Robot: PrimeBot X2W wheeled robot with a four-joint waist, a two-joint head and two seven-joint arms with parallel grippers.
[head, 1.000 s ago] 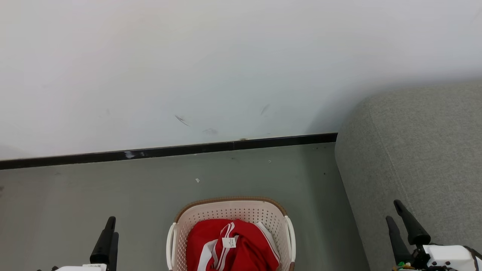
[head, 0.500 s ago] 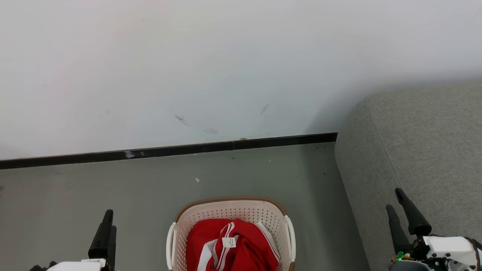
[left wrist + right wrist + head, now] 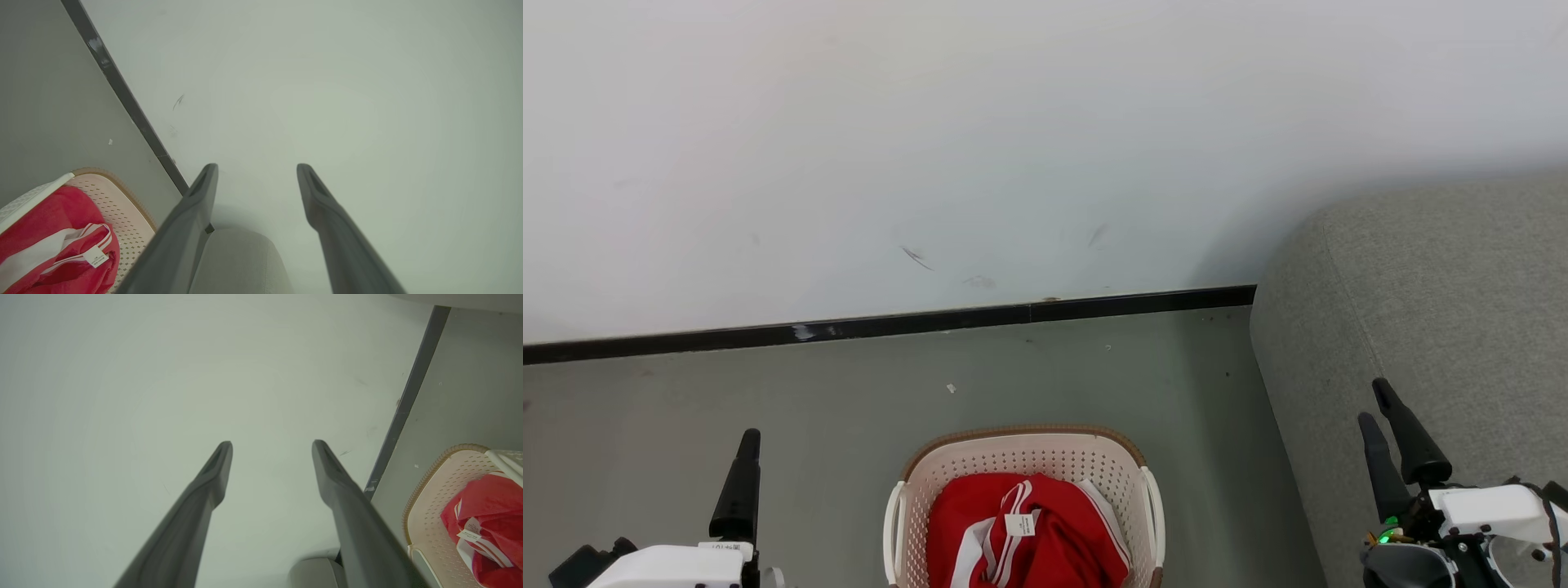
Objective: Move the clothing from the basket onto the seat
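Note:
The cream-white basket with a brown rim stands on the grey floor at the bottom centre of the head view. The red clothing with white stripes and a small white tag lies bunched inside it. The grey seat rises at the right, close beside the basket. My left gripper is left of the basket over bare floor; in the left wrist view the left gripper is open and empty. My right gripper is in front of the seat, and in the right wrist view the right gripper is open and empty.
A white wall with a black baseboard runs behind the basket. Grey floor lies between the wall and the basket, with a small white scrap on it. The basket, clothing and seat also appear in the left wrist view.
Both grippers have moved up the head view, farther forward. The basket, clothing and seat have stayed put.

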